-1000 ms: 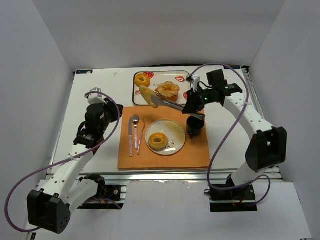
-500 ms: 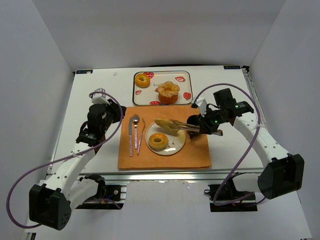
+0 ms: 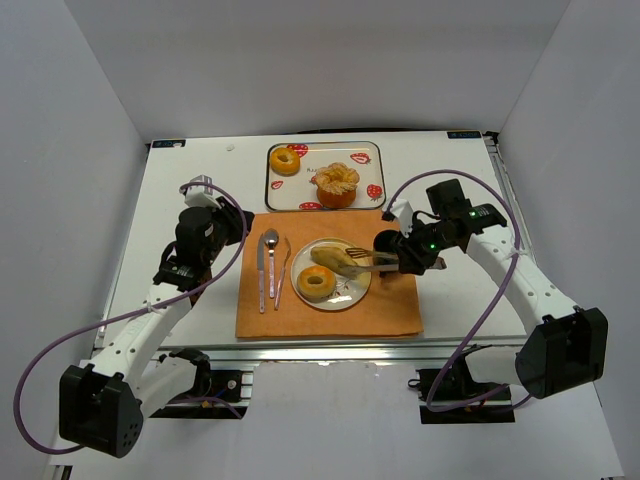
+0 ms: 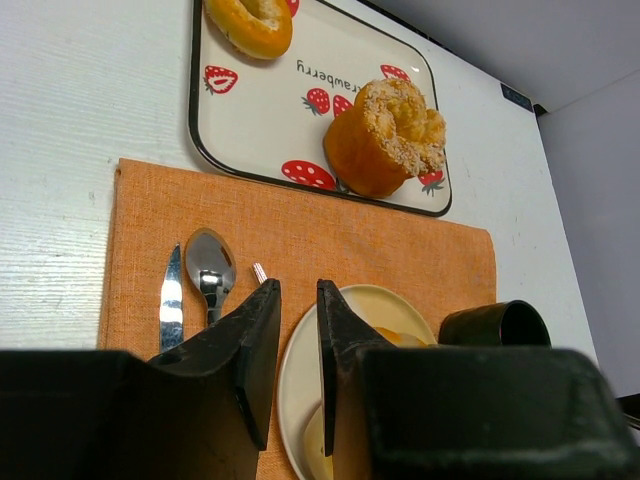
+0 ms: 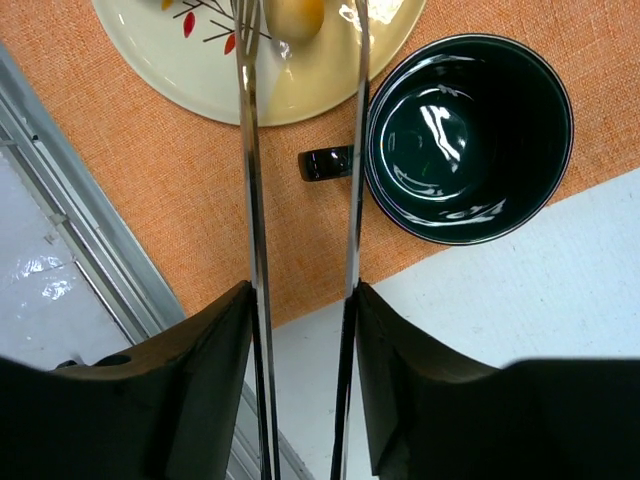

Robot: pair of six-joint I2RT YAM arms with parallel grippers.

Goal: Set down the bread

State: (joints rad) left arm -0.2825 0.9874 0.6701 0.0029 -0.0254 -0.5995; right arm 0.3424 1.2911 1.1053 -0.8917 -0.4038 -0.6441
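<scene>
Our right fingers (image 5: 200,370) clasped the tongs (image 5: 252,200), whose tips straddled the bread (image 3: 335,258) on the plate (image 3: 352,292) beside the doughnut (image 3: 316,282). Left fingers (image 4: 250,350) stood slightly parted, empty. We feared the withdrawing tongs might drag the bread off or clip the cup (image 5: 468,130).

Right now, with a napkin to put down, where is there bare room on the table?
Bare table left of the tray; bare mat on the near side of the plate. Crowded around plate, cup and tongs.

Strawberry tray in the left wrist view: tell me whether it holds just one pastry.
No, the strawberry tray holds two: a ring-shaped bread at its far corner and a taller sugared bun near its front edge.
</scene>
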